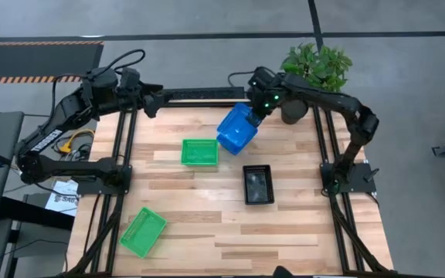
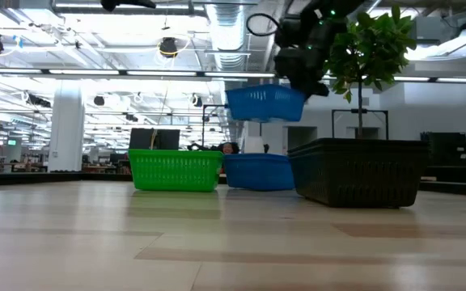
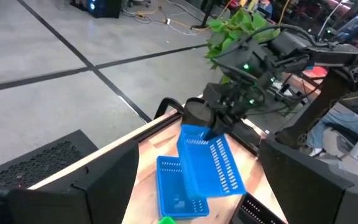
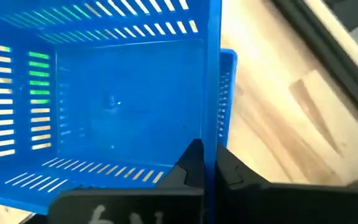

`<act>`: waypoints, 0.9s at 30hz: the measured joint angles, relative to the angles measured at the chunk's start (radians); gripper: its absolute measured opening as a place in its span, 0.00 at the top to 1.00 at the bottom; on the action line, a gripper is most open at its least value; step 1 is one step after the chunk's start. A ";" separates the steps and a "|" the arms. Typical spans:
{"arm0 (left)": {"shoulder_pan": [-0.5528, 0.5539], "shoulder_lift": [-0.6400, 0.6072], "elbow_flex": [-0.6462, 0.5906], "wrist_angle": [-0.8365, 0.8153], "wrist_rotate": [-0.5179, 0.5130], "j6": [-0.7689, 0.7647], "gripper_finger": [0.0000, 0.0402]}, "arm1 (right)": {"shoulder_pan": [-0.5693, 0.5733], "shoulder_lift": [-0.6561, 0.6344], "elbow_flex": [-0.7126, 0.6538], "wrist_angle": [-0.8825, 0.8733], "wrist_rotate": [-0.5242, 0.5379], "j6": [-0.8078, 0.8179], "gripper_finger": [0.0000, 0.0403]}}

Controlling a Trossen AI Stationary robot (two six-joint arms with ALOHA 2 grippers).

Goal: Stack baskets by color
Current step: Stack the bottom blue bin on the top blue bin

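A blue basket (image 1: 236,129) is held clear of the surface (image 1: 207,232), directly over a second blue basket (image 2: 257,171) resting at the far side, beside a green basket (image 1: 200,152). Step in hand, as judged: carrying blue onto blue. Next move calls for squaring the tilted basket with the lower one, then lowering until nested. The right gripper (image 4: 207,163) is above the far edge, fingers pinched on the raised basket's wall. The left gripper (image 1: 151,103) is parked at the far left corner, fingers spread, holding nothing. A black basket (image 1: 258,184) and another green basket (image 1: 143,232) lie apart.
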 joint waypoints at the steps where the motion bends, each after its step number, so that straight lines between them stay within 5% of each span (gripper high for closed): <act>1: 0.004 0.002 0.000 0.000 0.005 0.000 0.20 | -0.008 -0.007 -0.027 0.025 -0.018 -0.001 0.98; 7: 0.029 0.013 0.000 -0.002 0.020 0.006 0.20 | -0.051 -0.020 -0.156 0.199 -0.153 -0.004 0.95; 18: 0.043 0.039 0.000 -0.013 0.026 0.001 0.20 | -0.090 0.012 -0.256 0.305 -0.135 -0.045 0.97; 27: 0.043 0.043 0.000 -0.014 0.023 -0.002 0.20 | -0.085 0.011 -0.320 0.330 -0.101 -0.025 0.90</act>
